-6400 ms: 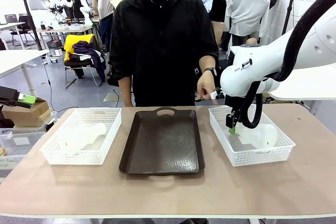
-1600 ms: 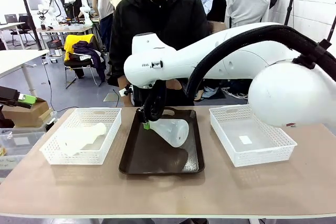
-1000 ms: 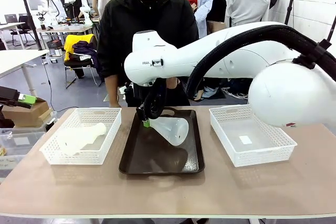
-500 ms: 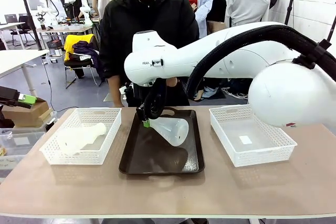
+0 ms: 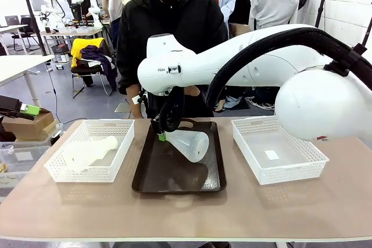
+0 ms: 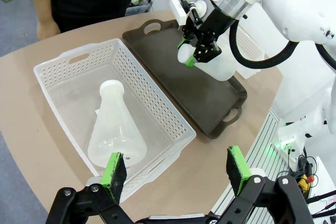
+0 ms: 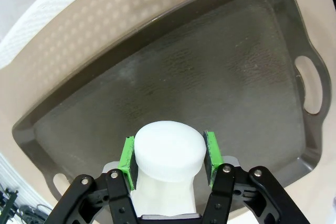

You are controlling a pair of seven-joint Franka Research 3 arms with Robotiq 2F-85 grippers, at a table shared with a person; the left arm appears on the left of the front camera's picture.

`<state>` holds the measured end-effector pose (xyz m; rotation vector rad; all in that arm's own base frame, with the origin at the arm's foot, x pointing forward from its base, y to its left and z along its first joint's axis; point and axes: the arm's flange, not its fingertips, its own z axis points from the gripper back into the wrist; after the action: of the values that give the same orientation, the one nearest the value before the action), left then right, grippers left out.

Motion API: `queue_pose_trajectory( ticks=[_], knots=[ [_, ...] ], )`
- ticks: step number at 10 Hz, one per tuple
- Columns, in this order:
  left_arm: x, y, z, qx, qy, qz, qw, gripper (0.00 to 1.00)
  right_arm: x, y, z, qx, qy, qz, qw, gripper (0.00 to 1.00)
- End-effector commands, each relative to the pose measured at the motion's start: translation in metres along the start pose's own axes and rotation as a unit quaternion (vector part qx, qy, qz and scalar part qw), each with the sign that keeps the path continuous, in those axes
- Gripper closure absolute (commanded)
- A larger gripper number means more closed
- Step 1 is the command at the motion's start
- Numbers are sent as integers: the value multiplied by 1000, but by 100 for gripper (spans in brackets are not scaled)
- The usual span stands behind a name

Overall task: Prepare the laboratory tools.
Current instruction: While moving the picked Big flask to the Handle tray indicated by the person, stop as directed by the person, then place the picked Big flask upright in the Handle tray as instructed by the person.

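Over the dark tray (image 5: 168,178), your right tool (image 5: 161,136) clamps the neck of one flask (image 5: 195,143), body tilted. Swing it upright and seat the base flat before releasing. Your left tool (image 6: 176,169) hangs open above the other flask (image 6: 115,129), lying in its basket (image 6: 73,56).

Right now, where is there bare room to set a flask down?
Bare: the tray's near half, the table strip in front of it, and the right basket, apart from a small label. Crowded: the tray's far half, where the right gripper's jaws hold a tilted flask, and the left basket, with the other flask lying inside.
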<state>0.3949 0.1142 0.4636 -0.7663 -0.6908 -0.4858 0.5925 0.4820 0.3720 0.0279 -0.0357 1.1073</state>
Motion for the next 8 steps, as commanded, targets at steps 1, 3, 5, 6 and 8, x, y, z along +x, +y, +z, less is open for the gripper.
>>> queue_pose_trajectory(
  ticks=[1,3,5,6,8],
  knots=[
    [0,0,2,-5,-4,-1,1000,0,0,1,0,0,-1,0,1000,100],
    [0,0,2,-5,-4,-1,1000,0,0,1,0,0,-1,0,1000,100],
    [0,0,2,-5,-4,-1,1000,0,0,1,0,0,-1,0,1000,100],
    [0,0,2,-5,-4,-1,1000,0,0,1,0,0,-1,0,1000,100],
    [0,0,2,-5,-4,-1,1000,0,0,1,0,0,-1,0,1000,100]
  ],
)
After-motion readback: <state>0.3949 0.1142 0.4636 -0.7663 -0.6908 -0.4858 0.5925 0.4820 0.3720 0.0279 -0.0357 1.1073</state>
